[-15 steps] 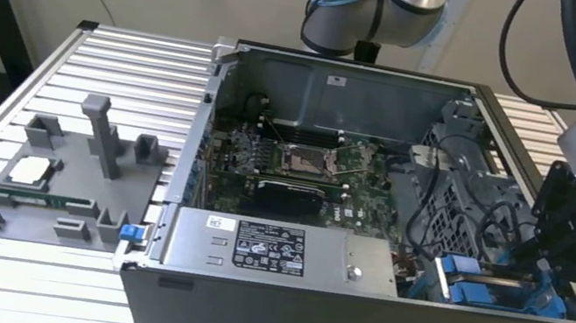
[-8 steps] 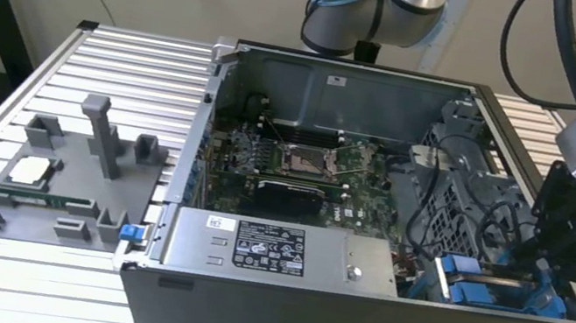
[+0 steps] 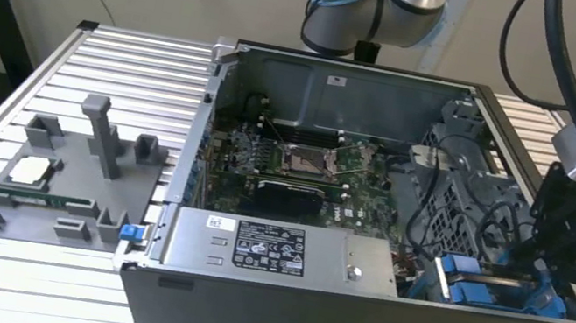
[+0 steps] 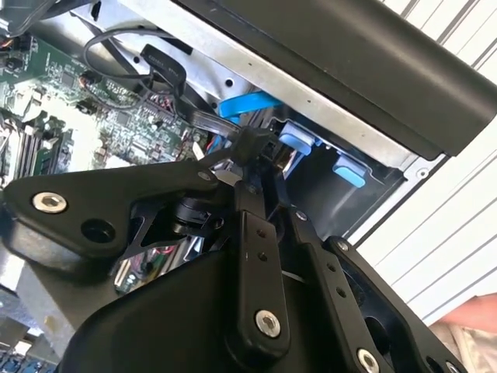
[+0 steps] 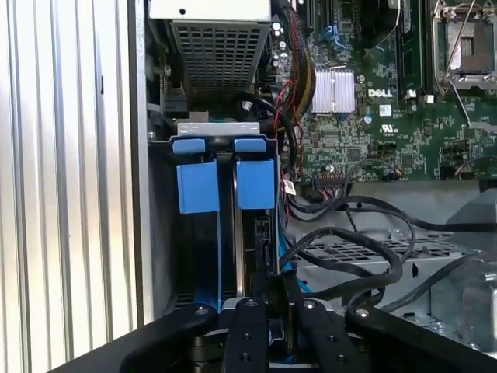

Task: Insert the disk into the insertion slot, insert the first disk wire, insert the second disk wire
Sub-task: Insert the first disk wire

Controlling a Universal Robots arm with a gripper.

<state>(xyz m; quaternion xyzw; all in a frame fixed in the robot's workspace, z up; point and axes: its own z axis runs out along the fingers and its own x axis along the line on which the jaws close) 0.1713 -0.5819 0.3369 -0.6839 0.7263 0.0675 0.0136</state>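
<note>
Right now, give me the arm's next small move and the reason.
Probably a short, slow advance of the gripper toward the disk's exposed edge. In the first wrist view the disk already stands in the insertion slot by the blue tabs. The gripper hovers close over that edge, and black cables crowd beside it, so a big motion risks snagging them.

Blue-framed disk (image 5: 256, 186), black pincer (image 5: 276, 299), green motherboard (image 5: 373, 136)
</note>
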